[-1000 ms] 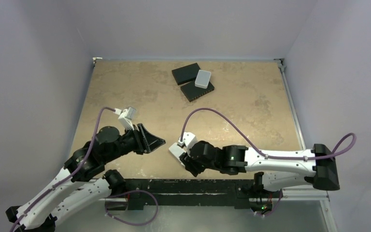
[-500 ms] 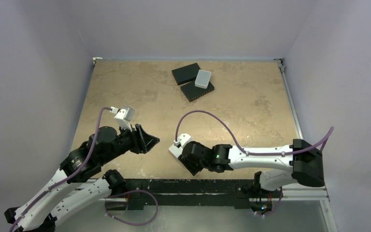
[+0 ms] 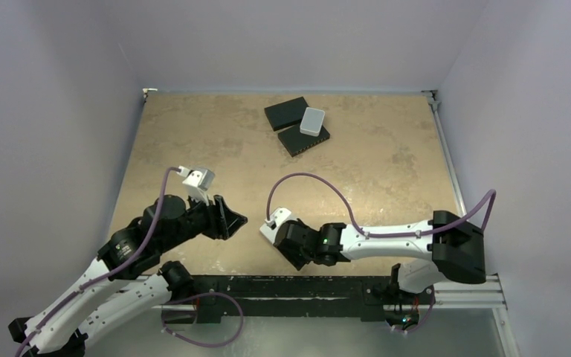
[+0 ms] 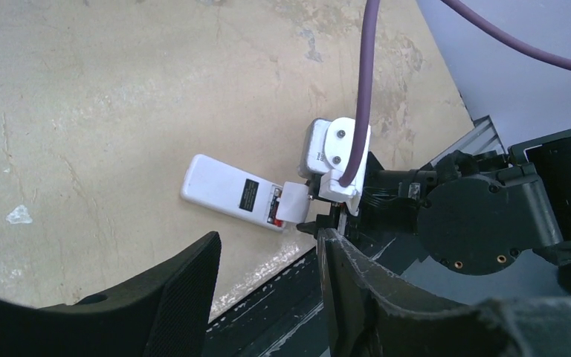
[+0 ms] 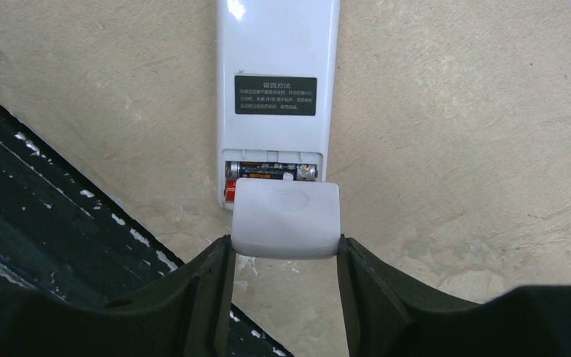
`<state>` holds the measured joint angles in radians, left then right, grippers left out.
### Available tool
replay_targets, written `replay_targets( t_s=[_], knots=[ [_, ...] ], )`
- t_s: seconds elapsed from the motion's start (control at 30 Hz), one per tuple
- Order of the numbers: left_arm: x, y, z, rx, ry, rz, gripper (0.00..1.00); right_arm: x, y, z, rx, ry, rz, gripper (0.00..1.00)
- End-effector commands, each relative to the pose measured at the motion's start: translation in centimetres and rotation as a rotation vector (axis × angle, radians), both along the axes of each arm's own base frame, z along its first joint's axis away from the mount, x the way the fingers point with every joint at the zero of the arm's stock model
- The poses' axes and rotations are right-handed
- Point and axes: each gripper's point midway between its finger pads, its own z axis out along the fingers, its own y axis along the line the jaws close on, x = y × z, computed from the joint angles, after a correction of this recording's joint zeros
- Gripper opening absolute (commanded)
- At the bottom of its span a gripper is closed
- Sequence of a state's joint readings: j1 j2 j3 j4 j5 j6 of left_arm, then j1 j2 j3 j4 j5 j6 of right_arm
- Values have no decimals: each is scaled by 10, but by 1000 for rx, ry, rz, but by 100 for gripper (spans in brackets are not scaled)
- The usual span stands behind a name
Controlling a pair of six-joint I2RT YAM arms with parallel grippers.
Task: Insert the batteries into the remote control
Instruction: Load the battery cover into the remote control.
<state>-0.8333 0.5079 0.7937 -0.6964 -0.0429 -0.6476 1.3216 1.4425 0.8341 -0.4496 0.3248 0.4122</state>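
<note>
Fingers (image 4: 186, 279) of my left gripper (image 4: 268, 245) gaped empty; the remote control (image 4: 219, 190) lay back-up by the table (image 4: 82, 111)'s near edge. My right gripper (image 5: 284, 249) pinched the cover (image 5: 286, 212), half over both batteries (image 5: 264, 172). Overhead, the remote was partly hidden. Light, slick plastic; I'd hold its long sides.

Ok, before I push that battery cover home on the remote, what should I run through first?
1. Both batteries in the remote control compartment: ok, the dark one and a red-orange end show.
2. Battery cover held between the right fingers: ok.
3. Cover fully shut: not ok, batteries show beyond its edge.
4. Cover seated in its guides: cannot tell.
5. Remote flat on the table, back up: ok.
6. Left fingers open and apart from the remote: ok.
</note>
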Motion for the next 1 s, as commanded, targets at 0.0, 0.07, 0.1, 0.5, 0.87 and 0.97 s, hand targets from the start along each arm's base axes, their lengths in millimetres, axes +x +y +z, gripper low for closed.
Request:
replay_targets(
  t_s=[0.0, 0.07, 0.1, 0.5, 0.87, 0.97],
  knots=[
    [3, -6, 19, -12, -74, -40, 51, 11, 11, 13, 27, -40, -37, 37],
    [3, -7, 17, -10, -74, -49, 51, 11, 13, 13, 31, -39, -37, 37],
    [2, -8, 16, -14, -72, -53, 51, 11, 14, 13, 31, -38, -39, 37],
    [-1, -7, 16, -29, -80, -59, 51, 13, 21, 16, 40, -39, -48, 36],
    [-2, -5, 17, -30, -84, -58, 51, 12, 19, 6, 13, -26, -59, 36],
    [-2, -5, 17, -29, -84, -55, 51, 12, 18, 6, 12, -24, -62, 35]
  ],
)
